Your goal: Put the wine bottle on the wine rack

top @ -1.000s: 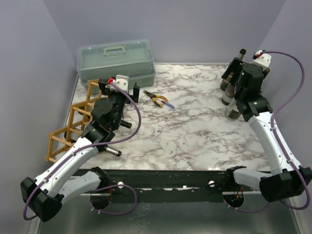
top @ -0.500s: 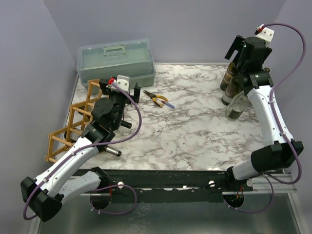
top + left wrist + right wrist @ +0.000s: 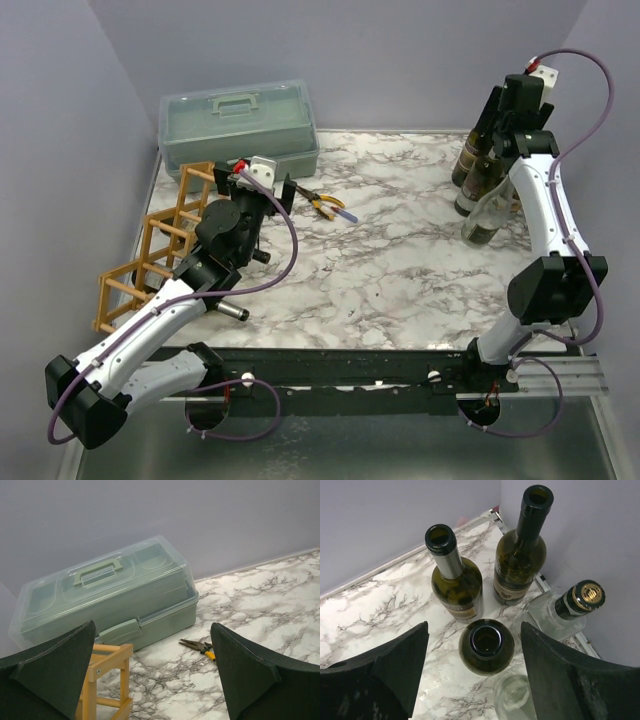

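The wine rack (image 3: pixel 160 243), an orange-tan stick lattice, stands at the table's left edge; one corner (image 3: pixel 107 662) shows in the left wrist view. Several wine bottles stand upright at the back right (image 3: pixel 483 180). My right gripper (image 3: pixel 503 112) hangs open and empty above them. In its wrist view a dark green open-mouthed bottle (image 3: pixel 486 647) sits straight below, between the spread fingers (image 3: pixel 474 640), untouched. My left gripper (image 3: pixel 260 190) is open and empty just right of the rack's far end (image 3: pixel 152 645).
A pale green toolbox (image 3: pixel 238 125) stands at the back left, behind the rack (image 3: pixel 110 600). Yellow-handled pliers (image 3: pixel 327 203) lie near it. Around the dark bottle stand two more green bottles (image 3: pixel 455 582) (image 3: pixel 522 560), a clear square bottle (image 3: pixel 570 607) and a clear round one (image 3: pixel 515 697).
My right arm has dropped slightly and swung back, so its gripper now hangs over the bottle group. My left gripper has shifted slightly right and forward beside the rack.
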You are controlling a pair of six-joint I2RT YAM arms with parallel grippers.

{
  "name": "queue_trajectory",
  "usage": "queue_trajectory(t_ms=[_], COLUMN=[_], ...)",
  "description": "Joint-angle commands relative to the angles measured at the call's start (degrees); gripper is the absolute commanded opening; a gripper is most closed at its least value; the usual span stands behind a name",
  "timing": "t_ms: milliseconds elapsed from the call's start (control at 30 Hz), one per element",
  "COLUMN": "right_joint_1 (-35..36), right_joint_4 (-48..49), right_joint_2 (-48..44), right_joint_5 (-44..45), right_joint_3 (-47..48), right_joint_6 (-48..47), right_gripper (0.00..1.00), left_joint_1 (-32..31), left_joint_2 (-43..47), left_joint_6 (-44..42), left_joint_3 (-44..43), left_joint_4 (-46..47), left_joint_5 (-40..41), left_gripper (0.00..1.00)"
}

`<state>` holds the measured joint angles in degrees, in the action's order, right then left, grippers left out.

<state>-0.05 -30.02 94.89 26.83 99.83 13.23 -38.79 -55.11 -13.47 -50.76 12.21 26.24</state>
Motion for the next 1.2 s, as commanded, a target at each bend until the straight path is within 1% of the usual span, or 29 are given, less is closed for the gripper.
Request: queue_trajectory(t_ms=[0,67,167,233,400,500,767,867,967,1067,1167], right_joint_1=[-1.17,-1.41,-1.78,-2.05,-2.49,-2.48,-2.49,-2.49,-2.48,-2.41,-2.08], right_joint_4=[-2.83,-3.46,-3.55,-3.47,-2.85,-3.44,-2.73,-2.84,-3.35,-4.35,-5.04], right_joint_2=[3.12,4.25,5.1,5.56,6.98,8.34,10.2,10.62,10.84,10.68,9.82], right_joint_5=[-0.37,-0.03,-0.34,-0.39,-2.59,-3.7,-6.61,-6.7,-7.47,-9.77,-14.25], right_joint_3=[4.74,5.74,6.01,5.93,5.66,6.26,6.2,6.17,6.3,6.51,6.19], right_joint_6=[-2.32,-2.67,-2.91,-3.28,-3.98,-4.07,-5.83,-6.28,-6.47,-5.62,-3.82], right_gripper=[0.75,0.71,0.7,0.67,0.6,0.54,0.43,0.37,0.27,0.18,0.13], left_joint_1=[-0.93,-1.19,-1.19,-1.2,-1.2,-1.2,-1.27,-1.28,-1.22,-1.22,-1.22], left_joint_2=[-0.32,-0.69,-1.2,-1.44,-1.67,-1.91,-2.13,-2.41,-2.58,-2.63,-2.68], left_joint_6=[-0.74,-0.85,-0.94,-0.94,-0.85,-0.94,-1.18,-1.37,-1.38,-1.38,-1.23], left_joint_3=[0.57,0.58,0.56,0.58,0.66,0.67,0.83,0.84,0.84,0.8,0.84], left_joint_4=[0.02,0.04,0.1,0.1,0.18,0.26,0.52,0.65,0.62,0.71,0.76], left_joint_5=[-0.86,-0.77,-0.82,-0.76,-0.88,-0.92,-0.84,-0.84,-0.93,-0.97,-1.23], left_gripper=[0.99,0.99,0.99,0.99,0.99,0.99,0.99,0.99,0.99,0.99,0.99])
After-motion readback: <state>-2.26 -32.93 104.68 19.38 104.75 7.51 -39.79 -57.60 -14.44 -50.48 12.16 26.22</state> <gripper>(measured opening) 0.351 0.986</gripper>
